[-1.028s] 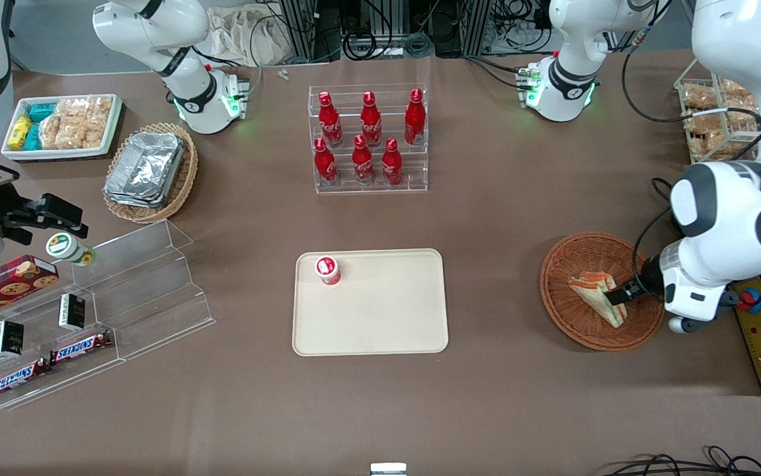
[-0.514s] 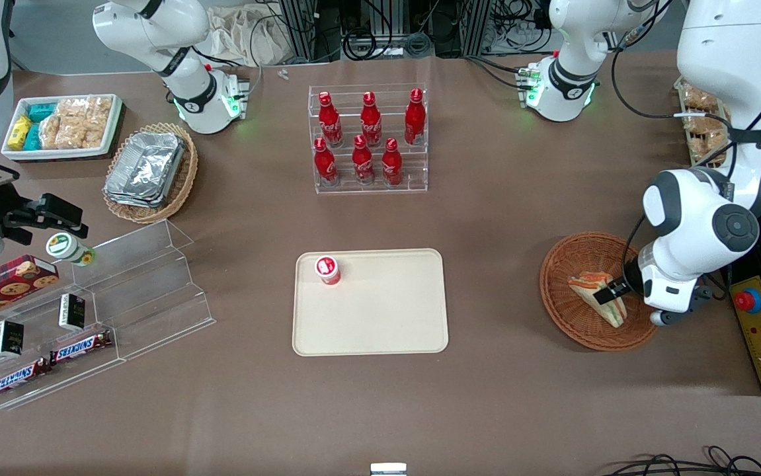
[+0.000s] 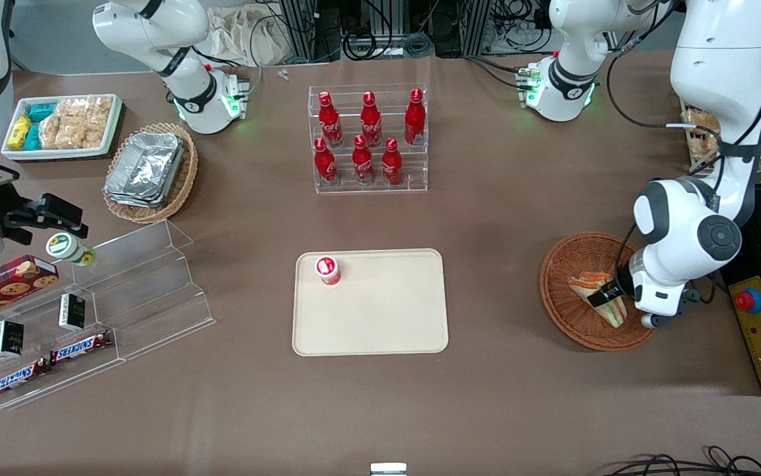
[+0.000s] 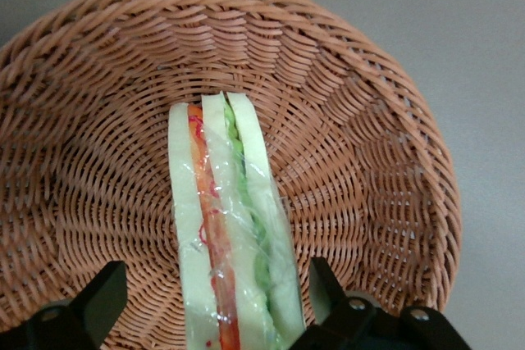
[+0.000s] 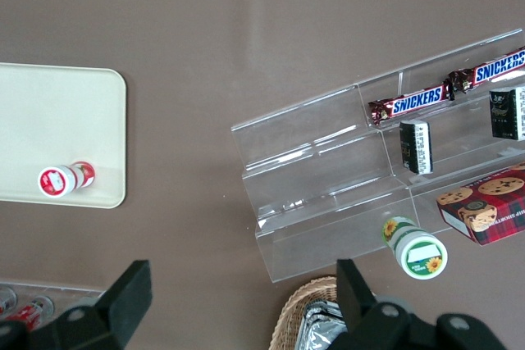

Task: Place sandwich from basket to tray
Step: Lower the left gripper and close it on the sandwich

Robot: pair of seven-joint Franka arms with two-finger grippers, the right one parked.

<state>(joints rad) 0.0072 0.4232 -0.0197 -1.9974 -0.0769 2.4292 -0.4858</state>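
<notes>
Brown tabletop holds basket (image 3: 572,317); open jaws (image 4: 215,297) straddle sandwich (image 4: 225,227) inside.

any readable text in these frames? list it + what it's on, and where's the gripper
"SNICKERS": two bars on the clear acrylic shelf.
Red bottles: white script, too small to read.
Cookie box, small black packs, green-lidded cup, red cup: unreadable.
Gripper: open, astride the sandwich in the basket.

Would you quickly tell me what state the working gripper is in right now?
Gripper: open, down in the basket, fingers straddling the sandwich, not yet closed on it.
</notes>
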